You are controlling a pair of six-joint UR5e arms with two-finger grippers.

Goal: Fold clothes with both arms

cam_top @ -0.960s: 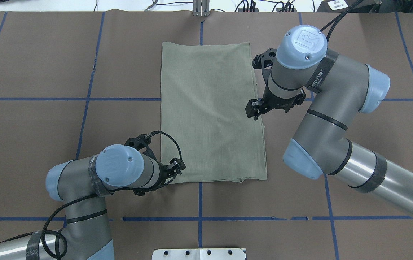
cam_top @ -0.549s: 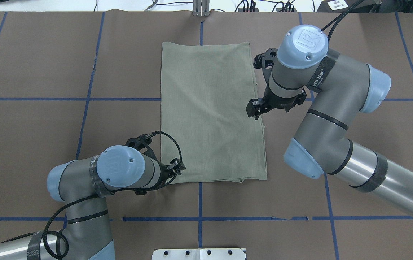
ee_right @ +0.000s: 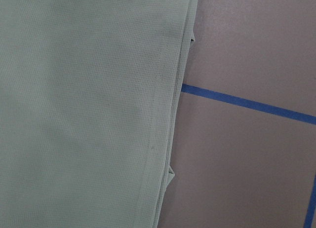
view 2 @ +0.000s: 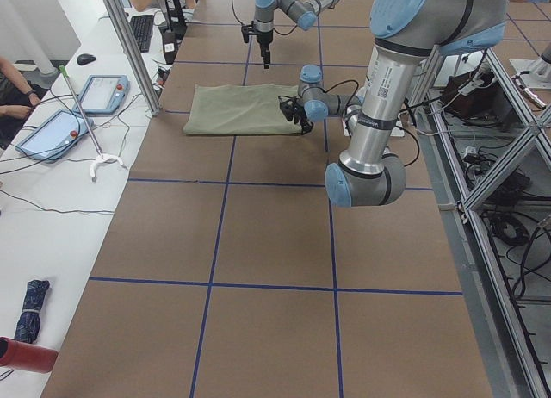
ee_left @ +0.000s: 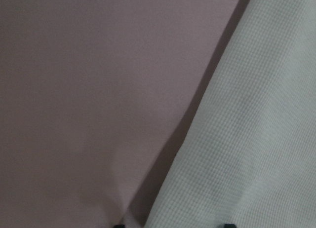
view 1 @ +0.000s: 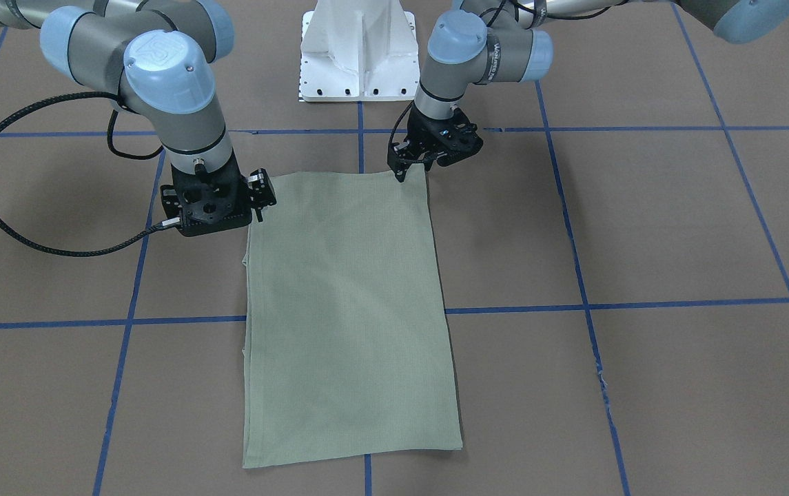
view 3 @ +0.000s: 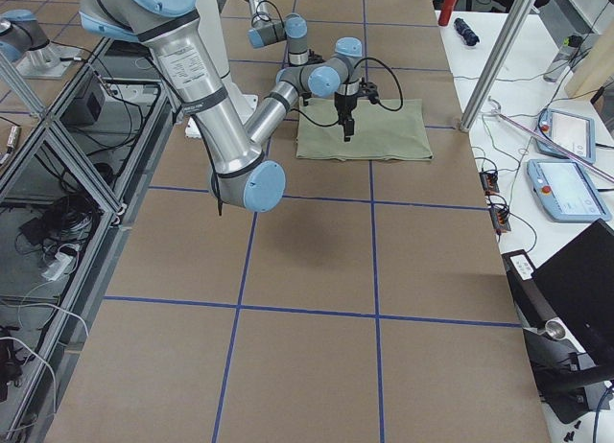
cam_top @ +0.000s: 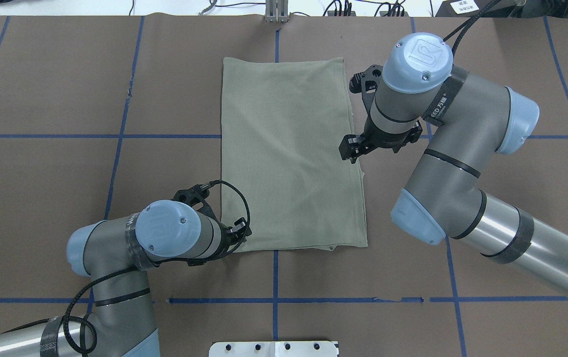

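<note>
Shirt (cam_top: 291, 153) folded into flat rectangle on counter (cam_top: 55, 173); cross-fold probably remaining. Left claw (cam_top: 238, 230) spread at near corner; right claw (cam_top: 349, 148) at side edge, open.

Sage-green shirt (cam_top: 288, 153): flat folded rectangle, desk (cam_top: 40, 173) centre, long axis 12–6 o'clock. Left hand (cam_top: 241, 233) at 7 o'clock corner; right hand (cam_top: 350, 148), 3 o'clock edge.

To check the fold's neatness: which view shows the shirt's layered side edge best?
Right wrist view: the shirt's edge shows separate layers close up. Overhead and front show a thin line; side views are too far; left wrist is blurred.
</note>
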